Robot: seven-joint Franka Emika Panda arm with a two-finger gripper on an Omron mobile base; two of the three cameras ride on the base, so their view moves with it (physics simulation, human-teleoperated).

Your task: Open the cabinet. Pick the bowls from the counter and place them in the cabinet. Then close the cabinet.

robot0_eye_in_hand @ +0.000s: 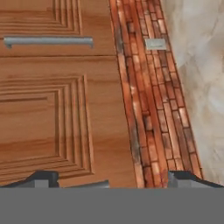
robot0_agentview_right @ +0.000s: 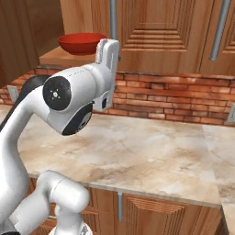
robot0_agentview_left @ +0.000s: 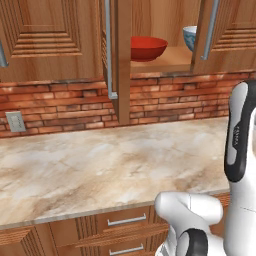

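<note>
Nearest the base: drawers with short silver pulls sit under the counter's rounded front edge. White arm rises at the right of the left base view and fills the left of the right base view.

Counter: marbled beige slab, running back to the brick backsplash. A pale wall outlet is set in the bricks at far left.

Gripper: in the hand view both dark fingertips show at the bottom edge, set wide apart with nothing between them, so jaws are open and empty. The hand is rolled: door panels lie at left, brick strip runs up the middle, counter at right. It faces a closed door with a silver bar handle lying sideways in that view.

Cabinet above the backsplash: left door swung open, seen edge-on or angled in the left base view, right door closed, each with a long silver handle.

Bowls, on the cabinet shelf:
- Red bowl: upright, left part of the shelf, partly behind the left door's edge. Also seen in the right base view, above the arm.
- Pale bowl: right of the red one, apart from it, mostly hidden behind the right door.
</note>
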